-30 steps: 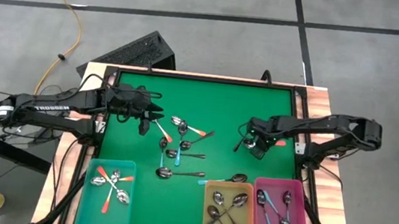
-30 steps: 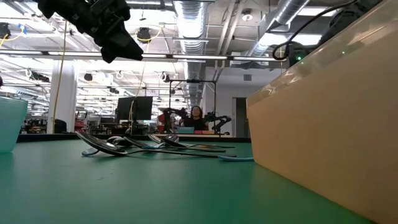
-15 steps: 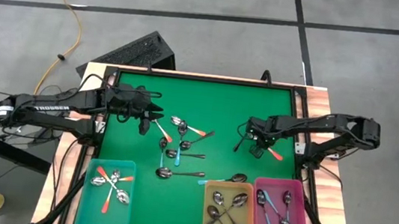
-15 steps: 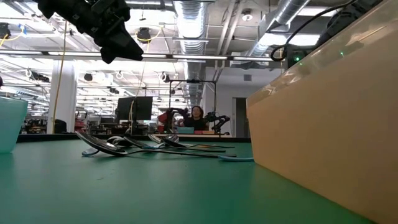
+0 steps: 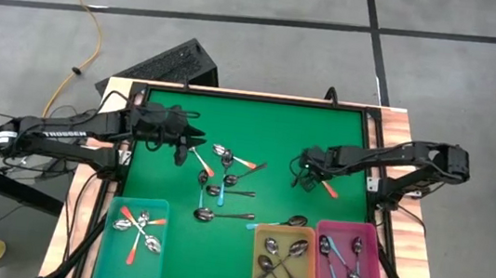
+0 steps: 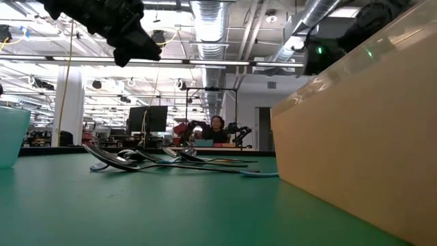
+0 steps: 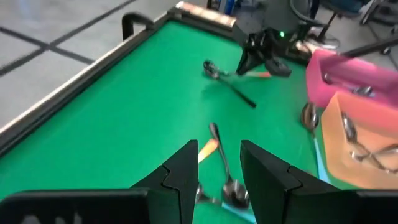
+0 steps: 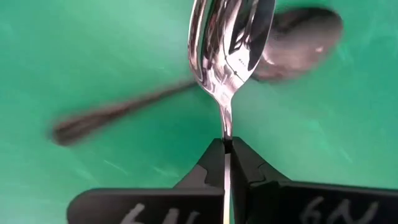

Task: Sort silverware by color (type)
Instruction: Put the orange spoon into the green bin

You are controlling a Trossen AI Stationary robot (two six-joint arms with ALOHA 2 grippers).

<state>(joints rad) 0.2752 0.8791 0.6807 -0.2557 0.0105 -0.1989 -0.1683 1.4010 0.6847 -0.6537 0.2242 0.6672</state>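
Note:
Loose spoons (image 5: 225,178) with orange-red, light blue and dark handles lie heaped mid-mat. My left gripper (image 5: 193,142) hovers open above the mat's left part, just left of the heap; its wrist view shows an orange-handled spoon (image 7: 206,149) under the fingers. My right gripper (image 5: 305,169) is over the mat's right part, shut on an orange-handled spoon (image 5: 329,189). A dark-handled spoon (image 8: 186,87) lies flat on the mat under it. Sorted spoons sit in the teal bin (image 5: 108,235), yellow bin (image 5: 312,277) and pink bin (image 5: 381,266). My right gripper pinches the orange-handled spoon between its two fingertips at the thin metal neck (image 8: 226,127), just behind the bowl. The shiny bowl (image 8: 230,43) sticks out ahead of the fingertips. The orange handle (image 5: 329,189) trails back toward the table's right. The spoon appears lifted clear of the mat.
The three bins stand along the near edge, and the yellow bin's wall (image 6: 362,137) fills the right of the low view. A raised dark rim (image 5: 253,96) frames the green mat. Bare mat lies at the far side and between the heap and my right gripper. A person sits far behind the table.
My right gripper has shifted a little toward the table's left and turned, and has shut on the spoon. The spoon's orange handle has swung toward the near edge.

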